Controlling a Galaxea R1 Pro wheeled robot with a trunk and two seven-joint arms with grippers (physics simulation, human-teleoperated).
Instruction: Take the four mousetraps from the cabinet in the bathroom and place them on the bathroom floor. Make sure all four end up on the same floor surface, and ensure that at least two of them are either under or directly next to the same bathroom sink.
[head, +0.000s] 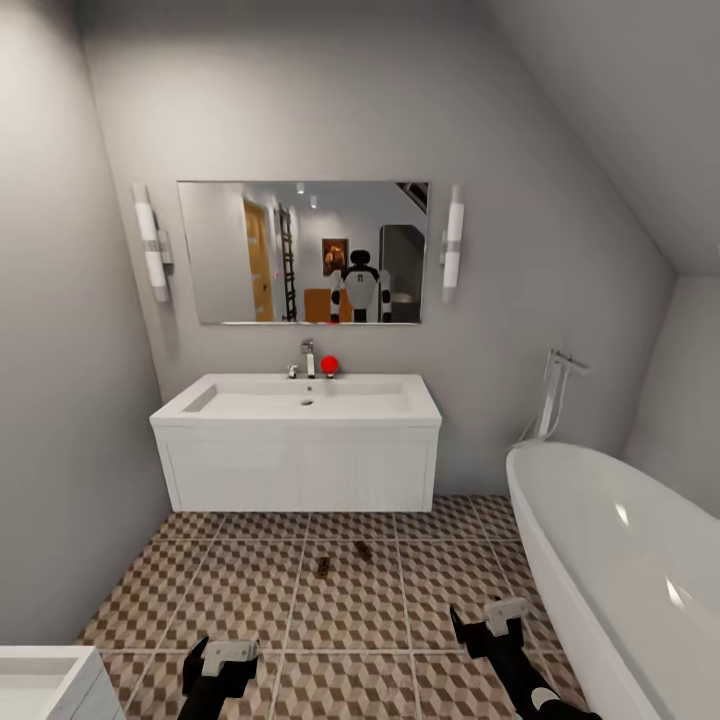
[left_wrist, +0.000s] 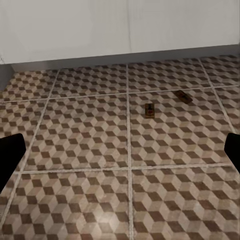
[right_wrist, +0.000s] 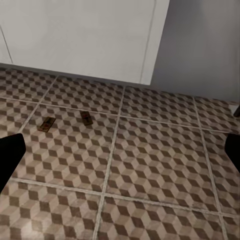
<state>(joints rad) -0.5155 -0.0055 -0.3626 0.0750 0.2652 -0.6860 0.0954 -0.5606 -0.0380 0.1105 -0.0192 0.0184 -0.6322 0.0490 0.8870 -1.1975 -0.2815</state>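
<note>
While the robot looks at a bathroom wall, a bit of a second white sink peeks in at the lower left of the head view, cut off by the frame edge. Just right of it, at the bottom edge, sits the left gripper. In the left wrist view its dark fingertips poke in at the two side edges, spread wide with nothing between them.

In the middle stands a white sink cabinet with a tap and a small red thing too tiny to name. Above hangs a mirror, where the robot shows small and blurry.

On the bathroom floor, in front of the sink cabinet, lie two mousetraps: one mousetrap nearer the camera and a second mousetrap just right of it. Both are small brown smudges there. The wrist views show them a little better, flat on the tiles and apart from each other.

The right gripper sits at the lower right, and its fingers are wide apart and empty too. A white bathtub runs off the right edge.
</note>
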